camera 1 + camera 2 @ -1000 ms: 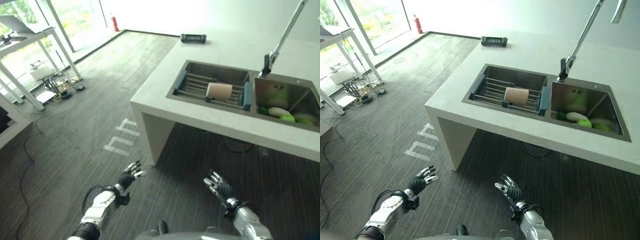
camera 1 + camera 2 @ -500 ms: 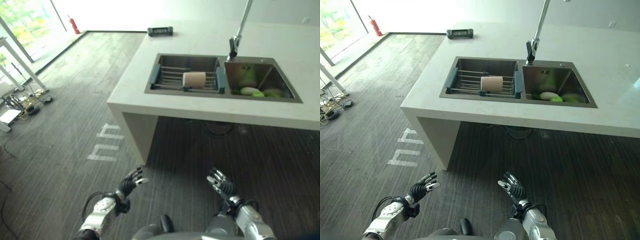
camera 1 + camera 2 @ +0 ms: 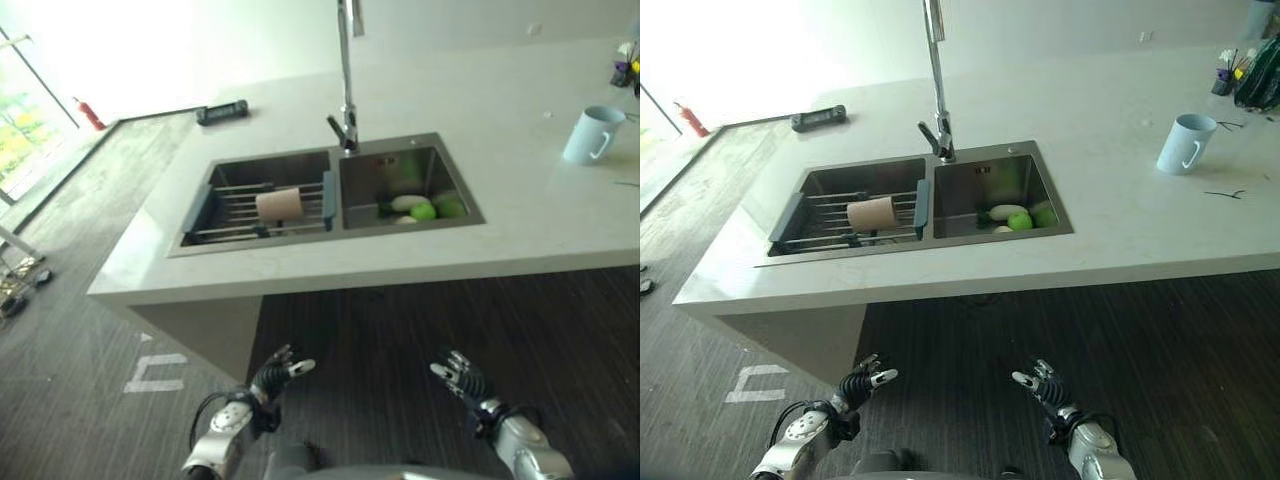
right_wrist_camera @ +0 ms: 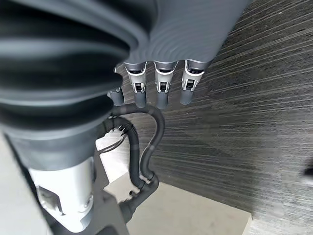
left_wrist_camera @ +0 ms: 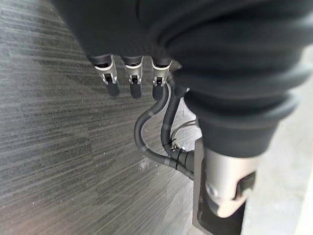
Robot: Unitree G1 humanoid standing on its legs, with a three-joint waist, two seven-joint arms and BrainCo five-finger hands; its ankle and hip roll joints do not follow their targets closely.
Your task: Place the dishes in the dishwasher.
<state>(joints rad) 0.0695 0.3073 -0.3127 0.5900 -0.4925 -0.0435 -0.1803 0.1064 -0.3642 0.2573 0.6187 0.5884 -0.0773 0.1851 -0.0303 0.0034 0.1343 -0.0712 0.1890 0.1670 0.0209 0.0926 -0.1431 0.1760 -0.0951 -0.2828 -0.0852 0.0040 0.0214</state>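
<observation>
A double sink (image 3: 330,195) is set in the pale counter ahead of me. In its left basin a beige cup (image 3: 279,203) lies on its side on a wire rack. White and green produce is piled in the right basin. Farther right a light blue mug (image 3: 587,134) stands on the counter. My left hand (image 3: 270,376) and right hand (image 3: 462,378) hang low over the dark floor, well short of the counter, both open and empty. Straight fingers (image 5: 133,81) show in the left wrist view, and likewise fingers (image 4: 161,85) in the right wrist view.
A tall faucet (image 3: 346,70) rises between the basins. A black device (image 3: 221,112) lies at the counter's far left and a pot of flowers (image 3: 1252,75) at its far right. The counter's front edge (image 3: 400,280) overhangs dark floor between me and it.
The camera has swung so the sink sits more in the middle and the blue mug has come into view. Both hands stay low, open and empty.
</observation>
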